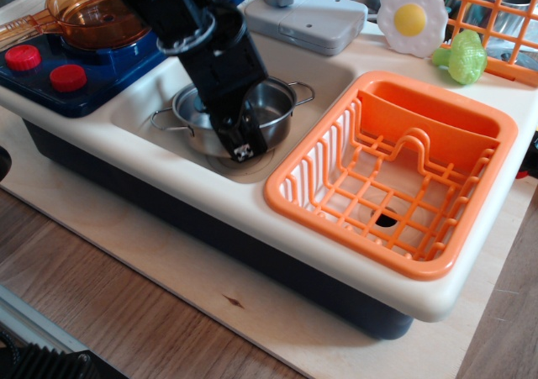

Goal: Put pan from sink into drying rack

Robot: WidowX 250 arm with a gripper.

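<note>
Gripper (241, 144) clamped on pan (273, 110) rim, pan raised within sink (336, 72), rack (395, 173) just beside, open-topped.

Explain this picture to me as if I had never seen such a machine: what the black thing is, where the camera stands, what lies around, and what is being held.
The black jointed thing is a robot arm. Its tool, the grasping end, reaches down into the cream sink of a toy kitchen. The single camera looks down from the front, at an angle.

The tool sits at the near rim of the small shiny steel pan, which appears tilted and raised off the sink floor, so it seems to be gripped; the fingers themselves are hard to make out.

To the right, set in the same counter, is the orange drying rack, with nothing in it. Behind are a grey faucet block, a toy fried egg, a green toy and an orange wire basket. At left is a blue stove with red knobs and an amber pan.
</note>
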